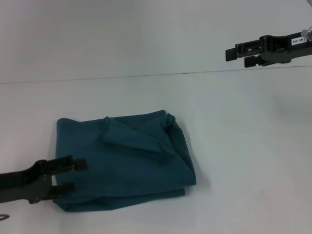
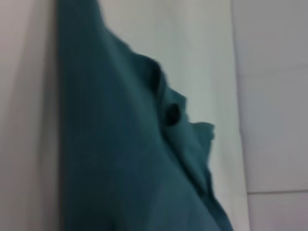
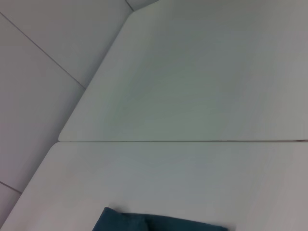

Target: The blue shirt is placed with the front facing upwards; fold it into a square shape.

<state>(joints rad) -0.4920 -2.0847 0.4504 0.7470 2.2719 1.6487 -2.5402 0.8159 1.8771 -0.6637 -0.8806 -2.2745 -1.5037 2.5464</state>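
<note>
At the near left corner of the folded blue shirt [image 1: 124, 158] we see our left gripper [image 1: 72, 176], its two dark fingers spread apart, the upper one lying over the shirt's left edge and the lower one at its front edge; whether they touch the cloth we cannot tell. Our right gripper [image 1: 237, 56] hangs well apart from the shirt, up beyond its far right side, fingers widely parted around nothing. One shirt lies on the white table [image 1: 234, 146], folded into a rough square. Its chest print is hidden inside the folds. A white label on the right gripper carries writing too small to read.
</note>
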